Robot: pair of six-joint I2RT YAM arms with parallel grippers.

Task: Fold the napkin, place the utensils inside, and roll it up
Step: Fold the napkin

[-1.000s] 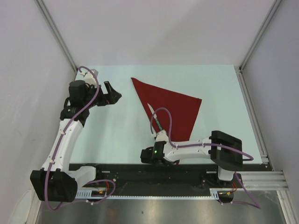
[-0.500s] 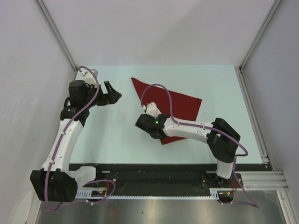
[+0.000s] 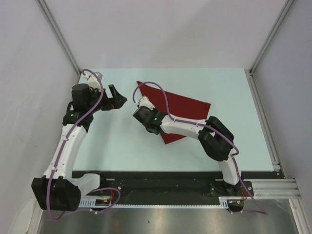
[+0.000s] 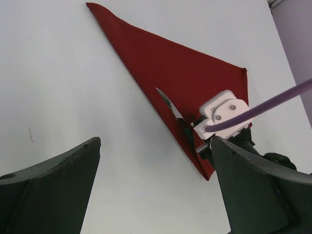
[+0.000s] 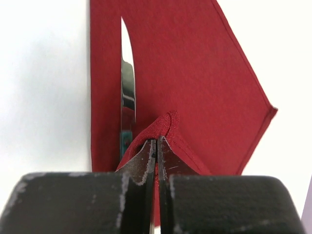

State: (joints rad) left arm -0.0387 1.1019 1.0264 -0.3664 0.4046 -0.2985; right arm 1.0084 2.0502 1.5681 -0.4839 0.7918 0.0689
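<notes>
The dark red napkin [image 3: 183,108] lies folded in a triangle on the pale table, also in the left wrist view [image 4: 175,73] and the right wrist view [image 5: 195,73]. The knife [image 5: 127,92] lies along its left edge, blade pointing away, its teal handle partly under the lifted cloth; it also shows in the left wrist view [image 4: 170,105]. My right gripper [image 5: 157,142] is shut on the napkin's near corner and has pulled it up over the knife handle; in the top view it [image 3: 141,109] sits at the napkin's left edge. My left gripper [image 3: 118,101] is open and empty, left of the napkin.
The pale table [image 3: 229,87] is bounded by grey walls with metal rails [image 3: 263,117] on the right. The right arm's purple cable [image 3: 156,90] arcs above the napkin.
My right gripper has moved from the table's near edge up and left across the napkin, carrying the pinched near corner over the knife handle. The left arm has not moved.
</notes>
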